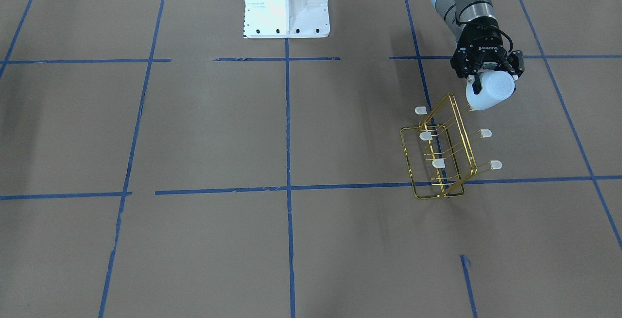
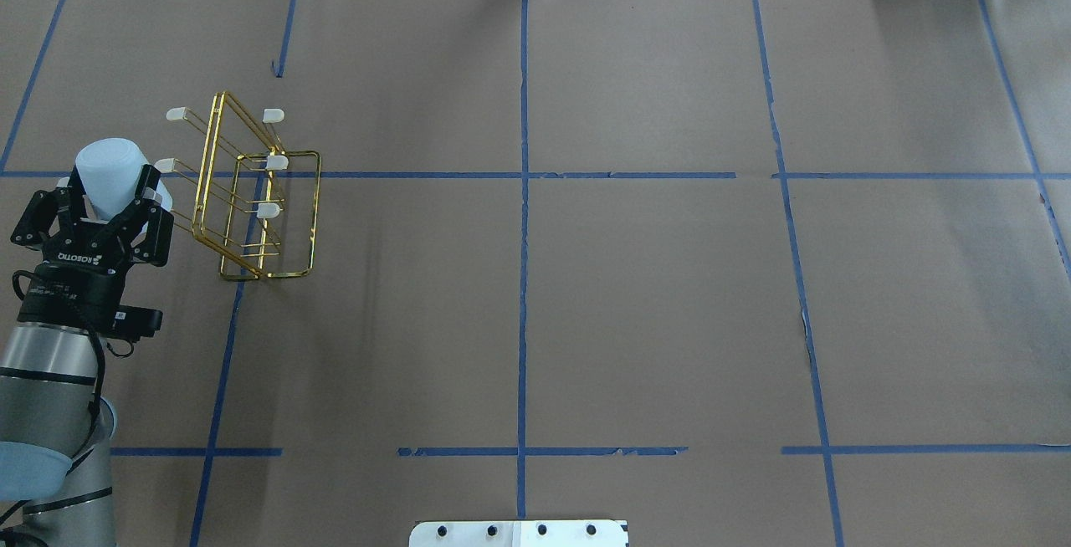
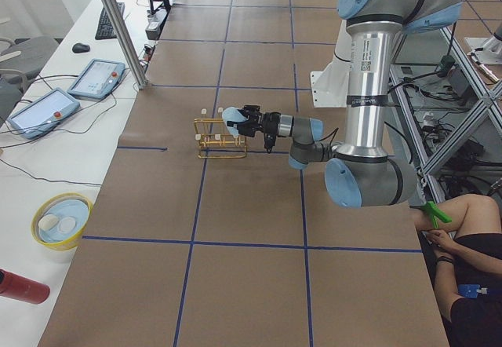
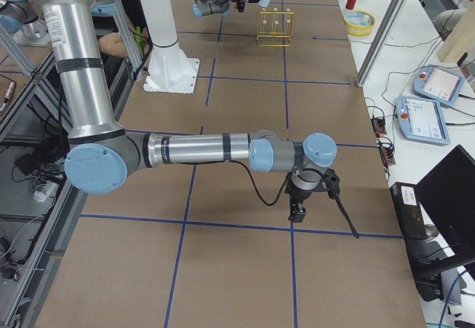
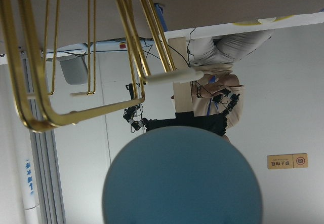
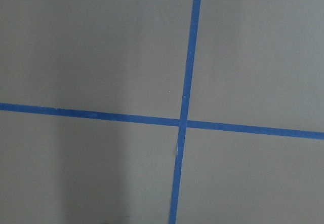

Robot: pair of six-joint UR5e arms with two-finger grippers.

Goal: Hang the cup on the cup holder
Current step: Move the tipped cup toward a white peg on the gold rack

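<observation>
Cup (image 1: 490, 92) is held tight in your left gripper (image 1: 492, 76), up in the air just beside the holder (image 1: 439, 149), and your right gripper (image 4: 299, 208) is wide open

Matte pale plastic cup (image 1: 492, 92), shiny gold metal-wire cup holder (image 1: 464, 133), whitish translucent prong caps (image 1: 495, 165), matt brown paper table cover (image 1: 218, 128), blue tape lines (image 1: 287, 128).

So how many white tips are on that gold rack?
5: three tips on the rack's side away from the cup, two toward it; the cup may hide a sixth.
</observation>
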